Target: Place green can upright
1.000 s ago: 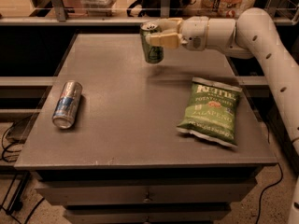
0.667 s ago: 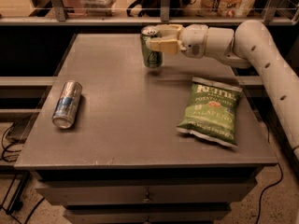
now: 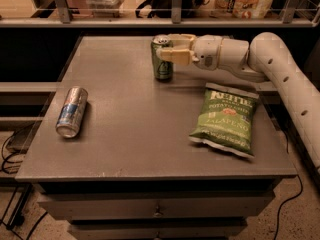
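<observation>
The green can (image 3: 162,64) stands upright at the back middle of the grey table (image 3: 135,134), its silver top facing up and its base at or just above the surface. My gripper (image 3: 172,47) reaches in from the right on the white arm (image 3: 280,69). Its pale fingers (image 3: 175,57) sit on both sides of the can's upper half and are opening to release it.
A silver-and-blue can (image 3: 71,111) lies on its side near the table's left edge. A flat green chip bag (image 3: 226,119) lies on the right side of the table. A shelf rail with goods (image 3: 175,4) runs behind the table. Drawers sit below the front edge.
My gripper has lowered the green can toward the table top and a little toward the front. The other can and the chip bag have not moved.
</observation>
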Robot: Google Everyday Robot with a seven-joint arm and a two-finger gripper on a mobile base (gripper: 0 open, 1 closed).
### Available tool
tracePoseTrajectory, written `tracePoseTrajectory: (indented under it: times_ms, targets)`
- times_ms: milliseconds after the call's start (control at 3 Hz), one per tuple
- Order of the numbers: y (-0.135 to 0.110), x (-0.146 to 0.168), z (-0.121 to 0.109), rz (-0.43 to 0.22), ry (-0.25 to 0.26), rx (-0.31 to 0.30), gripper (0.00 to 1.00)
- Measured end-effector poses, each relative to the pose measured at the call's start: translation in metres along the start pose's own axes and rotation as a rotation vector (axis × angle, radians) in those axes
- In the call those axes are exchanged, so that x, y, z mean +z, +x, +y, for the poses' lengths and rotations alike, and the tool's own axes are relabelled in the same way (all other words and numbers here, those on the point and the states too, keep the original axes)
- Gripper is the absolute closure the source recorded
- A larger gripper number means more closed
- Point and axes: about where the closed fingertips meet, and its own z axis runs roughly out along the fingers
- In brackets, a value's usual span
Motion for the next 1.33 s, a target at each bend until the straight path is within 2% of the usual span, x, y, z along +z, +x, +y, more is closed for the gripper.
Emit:
tracePoseTrajectory:
  times_ms: [667, 1000, 1333]
  targets:
    - [0.0058, 0.0021, 0.0049, -0.008, -0.007, 0.014, 0.12]
    - [0.0055, 0.0048, 0.0063, -0.008, -0.012, 0.014, 0.0]
    - [0.0055, 0.005, 0.0063, -0.008, -0.012, 0.014, 0.0]
